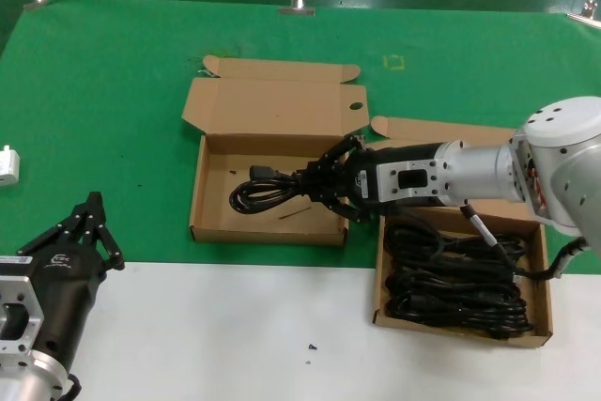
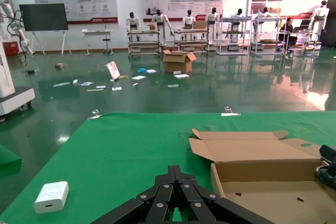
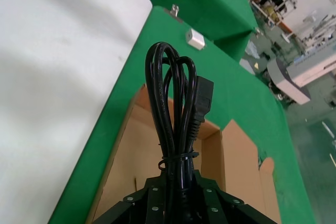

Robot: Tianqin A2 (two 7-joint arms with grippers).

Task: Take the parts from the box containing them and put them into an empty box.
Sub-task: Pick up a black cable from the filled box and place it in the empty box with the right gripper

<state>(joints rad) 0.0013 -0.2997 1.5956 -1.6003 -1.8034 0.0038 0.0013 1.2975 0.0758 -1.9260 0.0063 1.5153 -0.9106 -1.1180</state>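
The left tool (image 1: 97, 223) sits idle at the near left of the bench (image 1: 113, 91), fingers closed together. Farther right, more cables (image 1: 455, 274) fill the full box (image 1: 540, 260). Beyond, the right tool (image 1: 329, 185) grips one cable bundle (image 1: 268, 190) over the speckled box (image 1: 211, 161).

a cable bundle (image 1: 268, 190) hangs over the left box (image 1: 211, 223); more fill the right box (image 1: 540, 279).

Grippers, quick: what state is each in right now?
Left tool: shut, holding nothing, parked near the table's front left.
Right tool: shut on a cable bundle over the specked box.
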